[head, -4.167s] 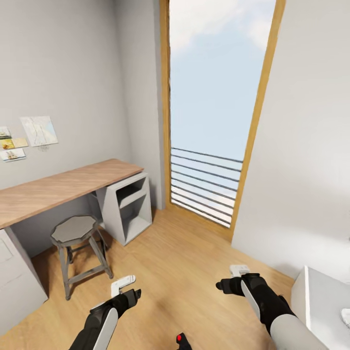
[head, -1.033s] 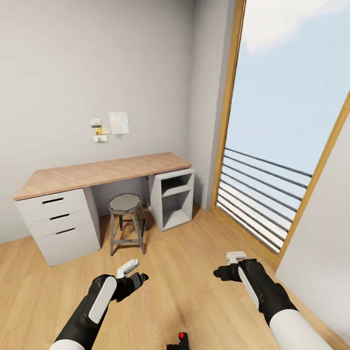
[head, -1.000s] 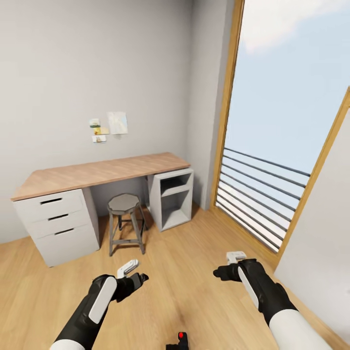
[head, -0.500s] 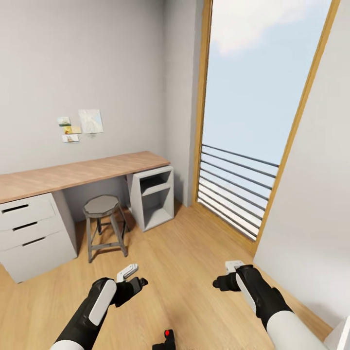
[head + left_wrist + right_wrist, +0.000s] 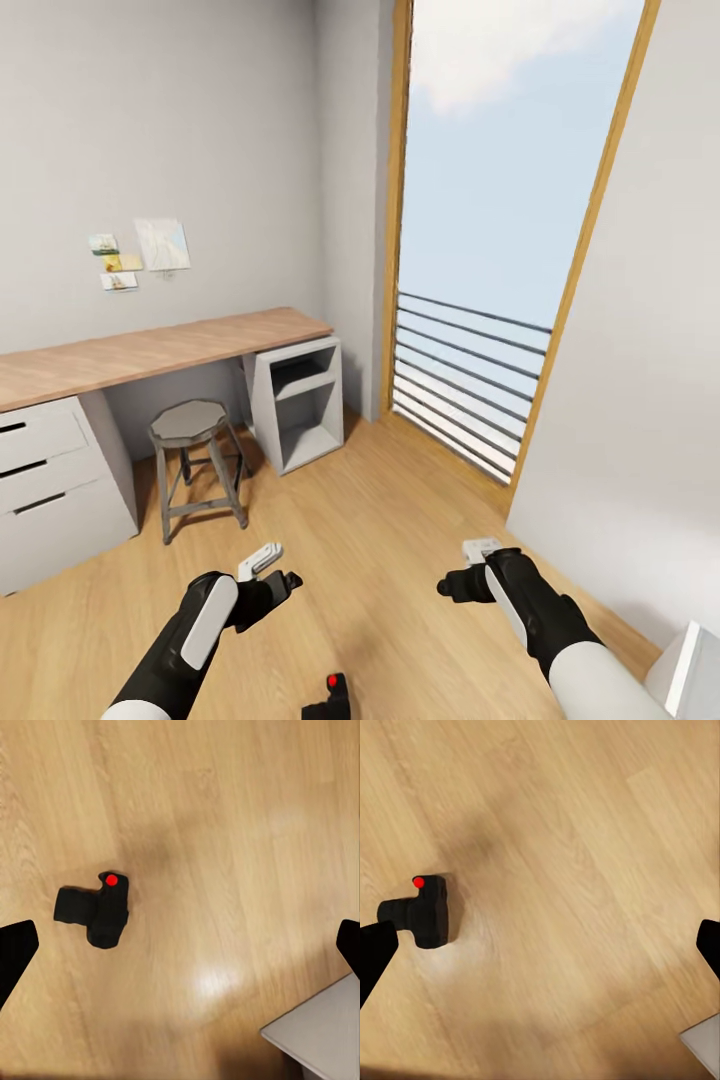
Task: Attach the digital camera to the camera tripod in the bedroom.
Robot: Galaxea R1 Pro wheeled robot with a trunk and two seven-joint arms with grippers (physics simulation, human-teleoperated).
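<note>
View swung right since earlier; table [image 5: 150, 352] slid left. Camera [image 5: 97, 909] lies on floor [image 5: 380, 540]. Both tools spread wide, empty. Tripod best found first.

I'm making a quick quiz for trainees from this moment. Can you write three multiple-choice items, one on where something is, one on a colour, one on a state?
1. Where does the digital camera lie?
A. on the wooden desk
B. on the wood floor
C. on the stool

2. What colour is the round button on top of the digital camera?
A. red
B. green
C. white

3. How do the left gripper and right gripper stand?
A. both shut on the camera
B. left holds the stool
C. both open, holding nothing

Key: 1 B, the left wrist view shows it resting on bare floor planks, away from the desk and stool. 2 A, a bright red dot shows on its black body. 3 C, in each wrist view the fingertips sit far apart at the picture's edges with just floor between.
</note>
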